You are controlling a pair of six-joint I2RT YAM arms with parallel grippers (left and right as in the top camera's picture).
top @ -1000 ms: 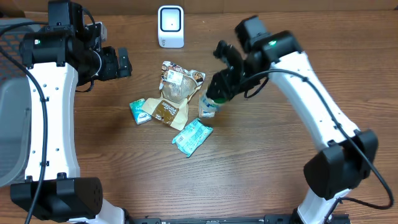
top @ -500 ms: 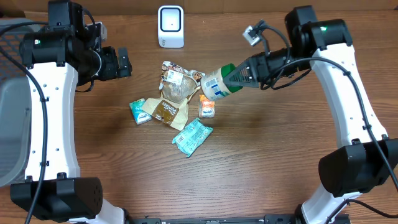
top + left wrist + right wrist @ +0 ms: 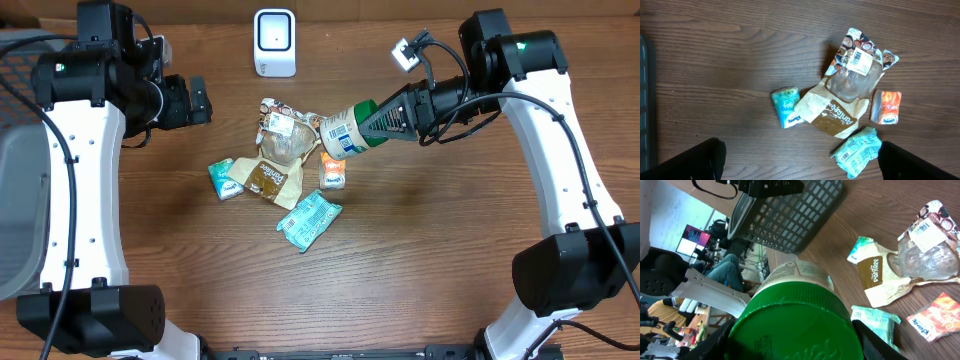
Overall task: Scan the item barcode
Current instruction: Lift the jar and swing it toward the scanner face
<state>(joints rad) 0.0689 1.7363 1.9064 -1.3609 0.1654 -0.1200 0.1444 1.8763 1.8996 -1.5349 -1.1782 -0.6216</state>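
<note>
Green-capped bottle (image 3: 342, 131), gripped at the cap end by the right gripper (image 3: 388, 120) above the table (image 3: 450, 260) middle, is prob best swung barcode-first to the back-edge scanner (image 3: 274, 42); left gripper (image 3: 197, 100) is seen wide open.

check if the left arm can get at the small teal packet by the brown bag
Probably yes. The left gripper is open and empty, the teal packet lies uncovered nearest that arm, and only the brown bag borders it.

basket (image 3: 12, 75) cut off at left edge; bottle (image 3: 343, 131) label unreadable.
</note>
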